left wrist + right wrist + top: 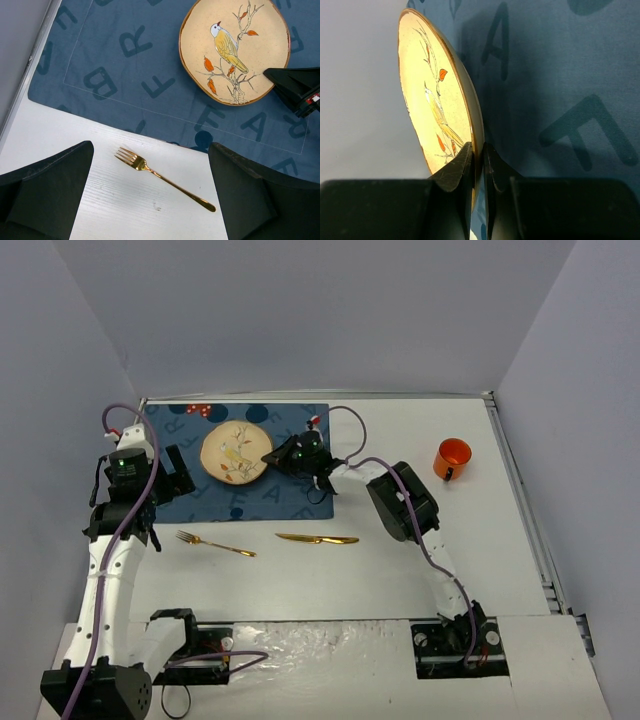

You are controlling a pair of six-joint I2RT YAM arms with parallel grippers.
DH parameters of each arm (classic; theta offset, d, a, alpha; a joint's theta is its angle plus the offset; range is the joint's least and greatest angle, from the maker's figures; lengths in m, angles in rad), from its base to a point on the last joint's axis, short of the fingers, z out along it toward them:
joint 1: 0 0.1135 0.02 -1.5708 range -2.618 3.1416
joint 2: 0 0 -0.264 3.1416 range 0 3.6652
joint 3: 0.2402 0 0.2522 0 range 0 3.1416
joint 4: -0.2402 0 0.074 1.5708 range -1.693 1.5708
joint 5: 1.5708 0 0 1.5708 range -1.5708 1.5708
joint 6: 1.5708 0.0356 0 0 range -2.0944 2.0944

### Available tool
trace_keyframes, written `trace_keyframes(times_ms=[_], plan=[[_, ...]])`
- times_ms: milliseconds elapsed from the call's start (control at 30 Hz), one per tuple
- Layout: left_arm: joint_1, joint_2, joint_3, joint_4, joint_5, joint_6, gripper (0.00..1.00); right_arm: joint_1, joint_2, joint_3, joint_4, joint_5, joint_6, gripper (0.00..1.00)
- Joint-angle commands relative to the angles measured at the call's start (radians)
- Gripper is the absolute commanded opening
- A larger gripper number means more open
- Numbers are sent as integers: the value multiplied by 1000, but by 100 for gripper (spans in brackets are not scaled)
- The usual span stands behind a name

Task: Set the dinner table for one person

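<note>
A cream plate [234, 453] painted with a bird sits over the dark blue lettered placemat [200, 495] at the back left of the white dinner table [400, 570]. My right gripper [272, 457] is shut on the plate's right rim. In the right wrist view its fingertips [477, 150] pinch the rim of the plate [437, 110], one finger on each face. My left gripper [151, 147] hangs open above the table's left side, holding nothing. Below it lies a gold fork [165, 179], just off the placemat's near edge [150, 115], and the plate [234, 47] shows beyond.
A gold knife [317, 539] lies on the table in front of the placemat, to the right of the fork [215, 543]. An orange mug [451, 458] stands at the back right. Grey walls close in the table on three sides.
</note>
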Motion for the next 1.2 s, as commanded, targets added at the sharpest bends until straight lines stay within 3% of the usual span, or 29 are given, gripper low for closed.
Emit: trace_keyframes(times_ms=[0,1000,1167], plan=[[9,-1,14,27,-19,-9,97,12,-60,103,263,50,74,0],[11,-3,12,25,-14,-12,97,56,68,259,160,108,114,0],[11,-4,12,23,-13,-12,97,59,68,262,112,104,102,6]])
